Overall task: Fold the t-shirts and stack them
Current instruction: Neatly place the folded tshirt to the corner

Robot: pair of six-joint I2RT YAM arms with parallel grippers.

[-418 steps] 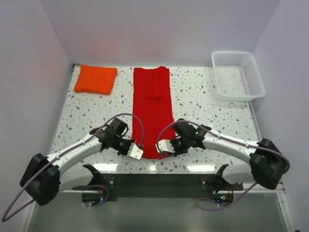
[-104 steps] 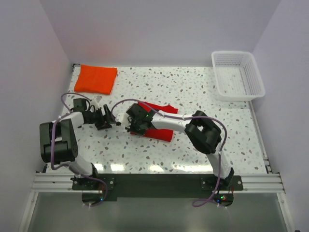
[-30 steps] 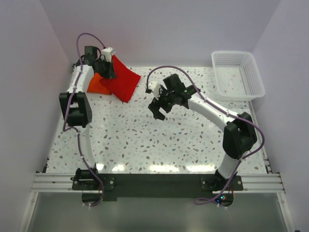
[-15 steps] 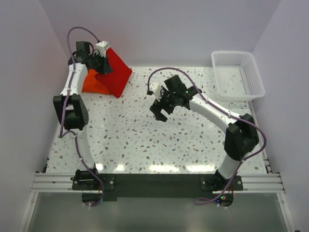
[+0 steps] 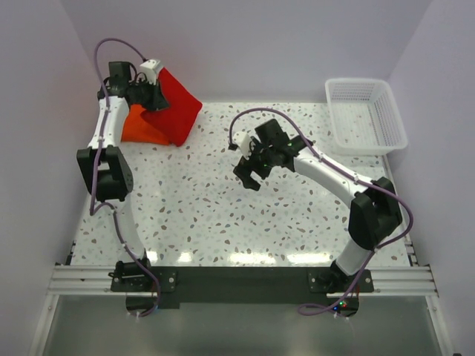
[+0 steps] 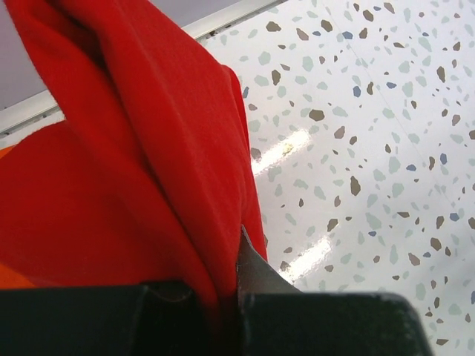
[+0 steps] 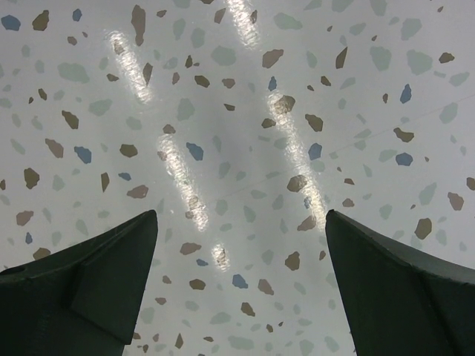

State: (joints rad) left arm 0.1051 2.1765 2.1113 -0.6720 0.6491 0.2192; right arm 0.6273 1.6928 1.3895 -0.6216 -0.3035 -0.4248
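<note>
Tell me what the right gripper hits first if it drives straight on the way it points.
The speckled tabletop: the open right gripper points down at it, with nothing else in its line. Its height above it is unclear.

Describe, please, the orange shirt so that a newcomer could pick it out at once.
Look to the far left corner of the speckled table, across from the white basket at the far right. There a folded orange shirt lies flat, partly covered by the red shirt that the left pincer holds up. It is the orange cloth lying flat, not the bright red one that hangs.
</note>
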